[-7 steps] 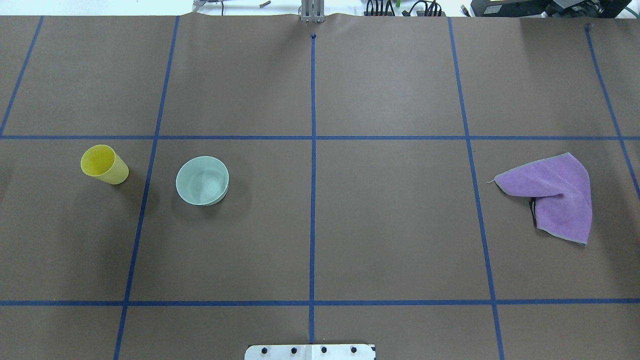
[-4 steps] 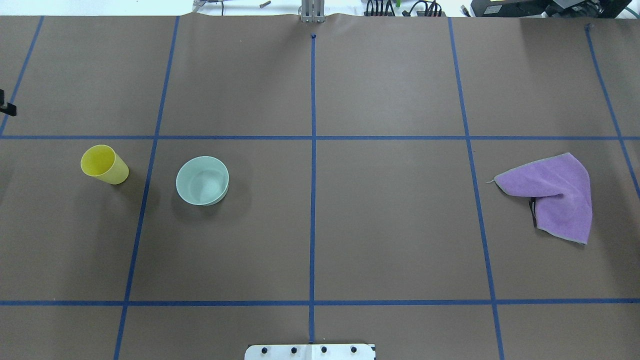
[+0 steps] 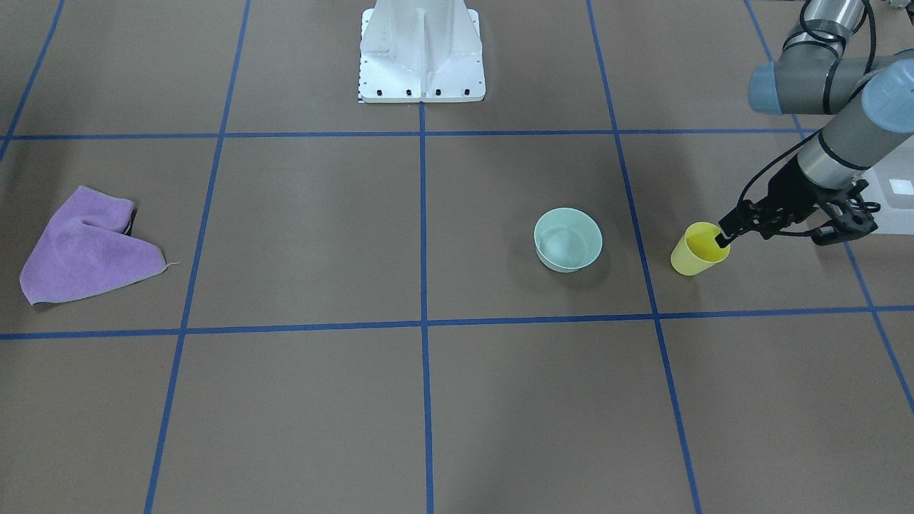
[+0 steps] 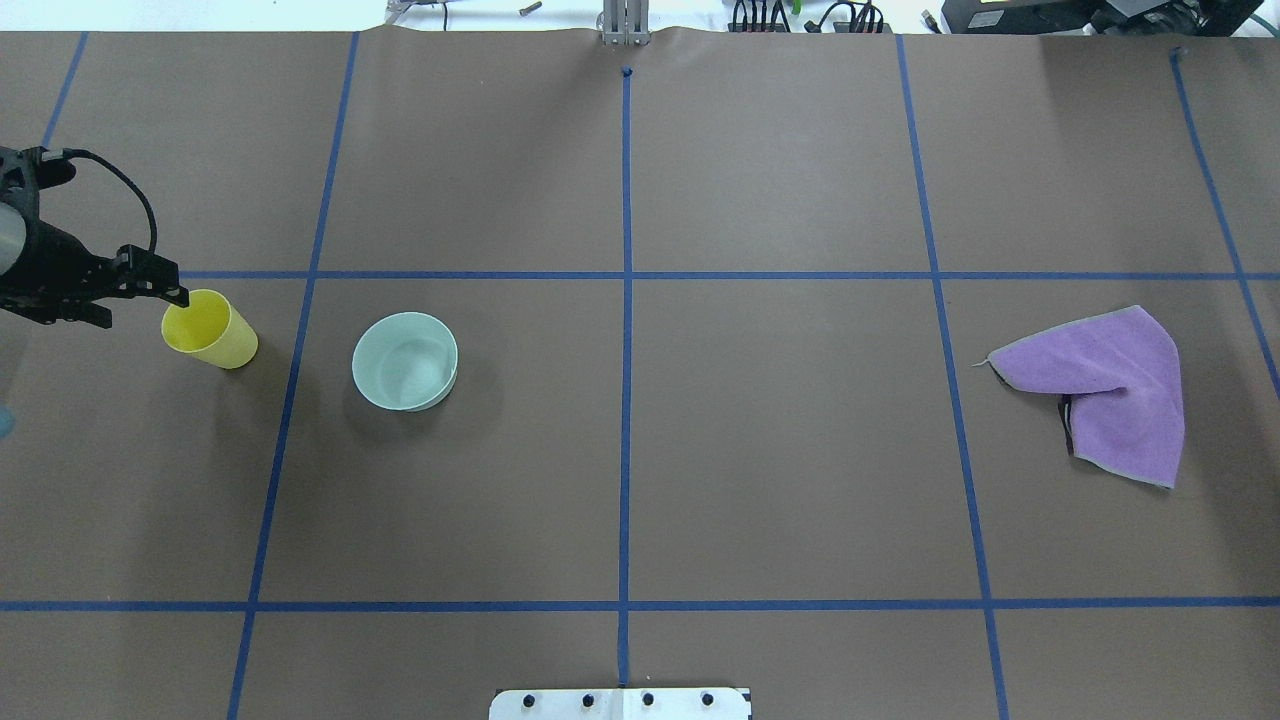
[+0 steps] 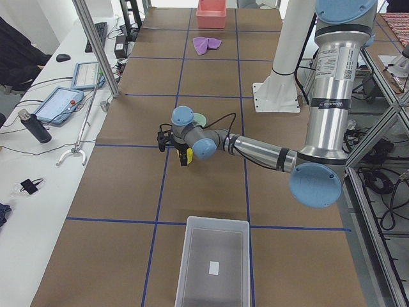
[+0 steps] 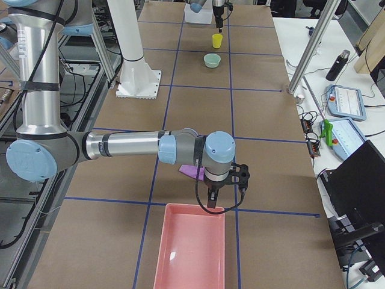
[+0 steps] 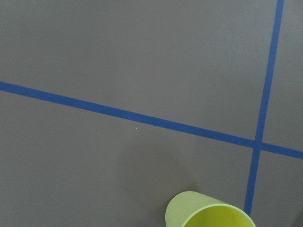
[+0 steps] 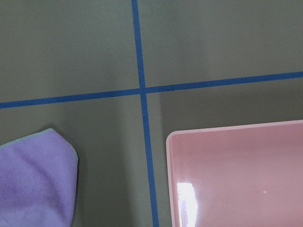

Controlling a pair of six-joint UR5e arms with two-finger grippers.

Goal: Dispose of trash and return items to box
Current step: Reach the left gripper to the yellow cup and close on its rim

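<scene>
The yellow cup point(image 4: 212, 332) stands upright on the left of the table, also in the front view point(image 3: 694, 255) and at the bottom of the left wrist view point(image 7: 208, 213). The mint-green bowl point(image 4: 405, 360) sits upright to its right. My left gripper point(image 4: 180, 295) hangs just over the cup's rim with its fingers spread wide open; it holds nothing. The translucent box point(image 5: 214, 262) lies at the table's left end. My right gripper point(image 6: 212, 201) is beside the purple cloth; I cannot tell whether it is open or shut.
A purple cloth point(image 4: 1110, 390) lies crumpled on the right. A pink bin point(image 6: 189, 253) sits at the table's right end, just beyond the cloth point(image 8: 33, 184). The white robot base point(image 3: 421, 50) stands at the table's near middle.
My left arm has come in from the left edge of the overhead view and its gripper now sits over the yellow cup. The cup, bowl and cloth have not moved.
</scene>
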